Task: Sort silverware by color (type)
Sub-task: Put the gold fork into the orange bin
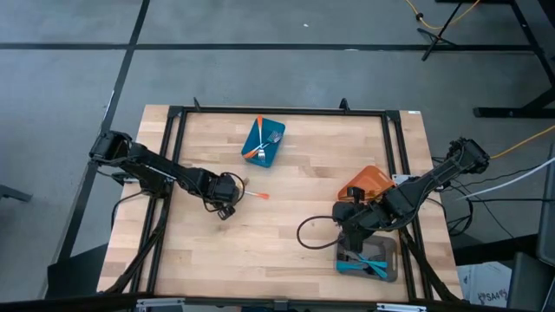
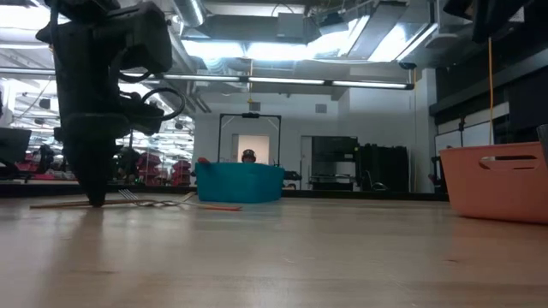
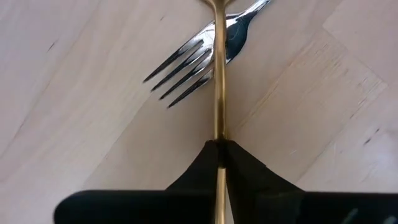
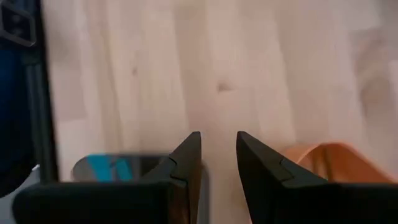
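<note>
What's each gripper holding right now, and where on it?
Left gripper: fingers pinched on the gold fork, on its slim handle. Right gripper: nothing between its fingers, above the table.
</note>
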